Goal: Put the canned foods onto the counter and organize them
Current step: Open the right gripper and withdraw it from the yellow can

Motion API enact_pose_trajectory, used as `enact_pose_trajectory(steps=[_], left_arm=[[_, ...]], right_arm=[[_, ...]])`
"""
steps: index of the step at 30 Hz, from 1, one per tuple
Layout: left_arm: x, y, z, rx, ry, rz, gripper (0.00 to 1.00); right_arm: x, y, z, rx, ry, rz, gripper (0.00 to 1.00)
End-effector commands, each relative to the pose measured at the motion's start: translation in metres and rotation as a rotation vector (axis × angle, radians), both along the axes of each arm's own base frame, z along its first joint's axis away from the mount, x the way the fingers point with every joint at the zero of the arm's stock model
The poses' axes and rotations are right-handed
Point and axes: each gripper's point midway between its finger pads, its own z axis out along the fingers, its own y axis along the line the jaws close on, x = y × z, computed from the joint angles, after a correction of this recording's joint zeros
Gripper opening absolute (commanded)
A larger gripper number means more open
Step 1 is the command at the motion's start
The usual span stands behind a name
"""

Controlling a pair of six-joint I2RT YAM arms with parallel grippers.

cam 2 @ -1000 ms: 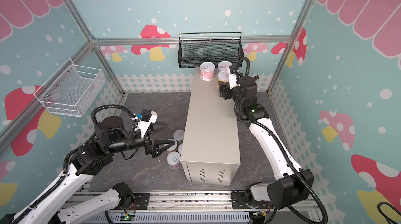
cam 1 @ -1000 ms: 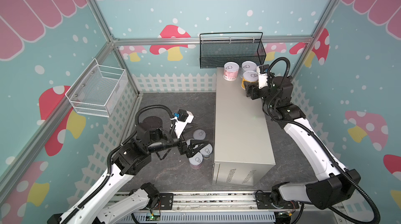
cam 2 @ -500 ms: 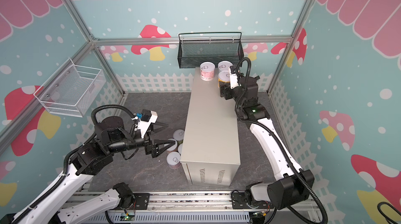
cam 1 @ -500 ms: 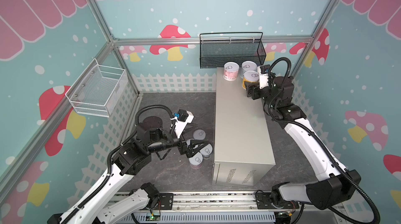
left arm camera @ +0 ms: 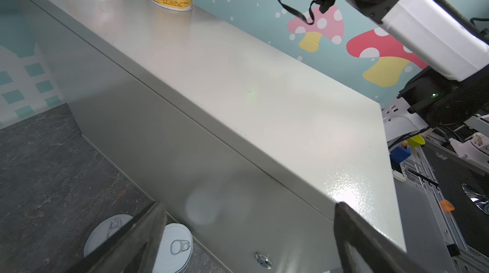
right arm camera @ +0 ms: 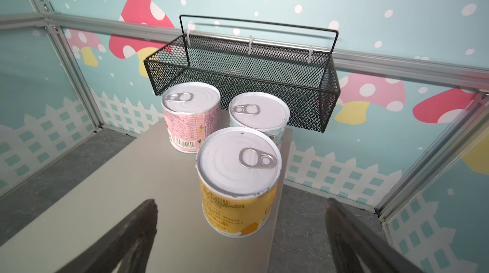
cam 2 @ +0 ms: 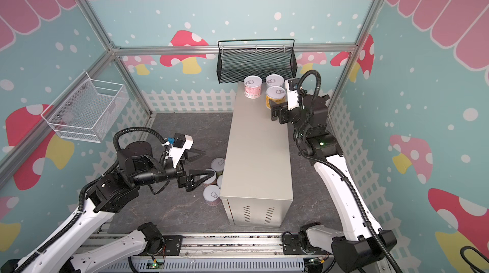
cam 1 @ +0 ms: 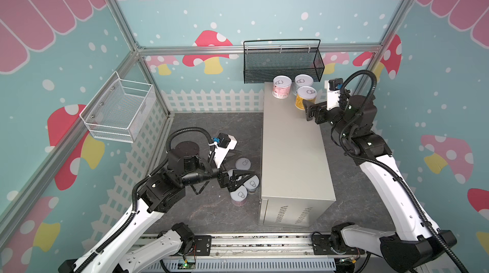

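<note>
Three of the canned foods stand on the far end of the desk [cam 1: 291, 152]: pink can [cam 1: 282, 87], white-blue can [cam 1: 303, 82], yellow can [cam 1: 305, 97]. Four floor cans [cam 1: 239, 196] wait on the dark marbled floor [cam 1: 211, 126], against the desk's side. My right tool [cam 1: 307, 111] gapes wide and empty just beside the yellow can. My left tool [cam 2: 208, 162], equally wide and empty, hovers over the floor cans. I judge it under half done. The desk top is smooth, mostly bare; a black mesh basket [cam 1: 283, 68] hangs behind.

I note the beige tabletop [cam 1: 291, 152] carrying three upright cans bunched at its far end: pink can [cam 1: 281, 88], white-blue can [cam 1: 303, 81], yellow can [cam 1: 306, 99]. On the dark floor [cam 1: 211, 126], a cluster of cans [cam 1: 239, 196] stands just beside the cabinet.
</note>
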Motion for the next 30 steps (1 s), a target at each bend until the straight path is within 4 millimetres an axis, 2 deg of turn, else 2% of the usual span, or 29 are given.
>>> enact_pose_trajectory(steps=[1, 4, 10, 14, 18, 21, 30], left_arm=[[0.007, 0.002, -0.006, 0.034, -0.018, 0.042, 0.99], [0.012, 0.007, -0.013, 0.058, 0.029, 0.099, 0.99], [0.02, 0.032, -0.038, 0.103, 0.153, 0.289, 0.99], [0.029, 0.056, -0.065, 0.168, 0.241, 0.45, 0.99], [0.038, 0.075, -0.091, 0.232, 0.322, 0.594, 1.0], [0.042, 0.081, -0.108, 0.25, 0.37, 0.658, 0.99], [0.051, 0.083, -0.172, 0.34, 0.537, 0.775, 0.99]], right_arm=[[-0.039, -0.01, 0.029, 0.063, 0.009, 0.007, 0.99], [-0.062, -0.018, 0.033, 0.066, 0.056, -0.006, 0.99], [-0.106, -0.028, 0.03, 0.035, 0.084, 0.007, 0.99], [-0.129, -0.014, 0.017, 0.017, 0.098, 0.123, 1.0], [-0.139, 0.007, 0.0, -0.004, 0.175, 0.259, 0.99], [-0.142, 0.023, -0.007, 0.0, 0.246, 0.358, 0.99], [-0.17, 0.039, 0.01, -0.038, 0.284, 0.483, 1.0]])
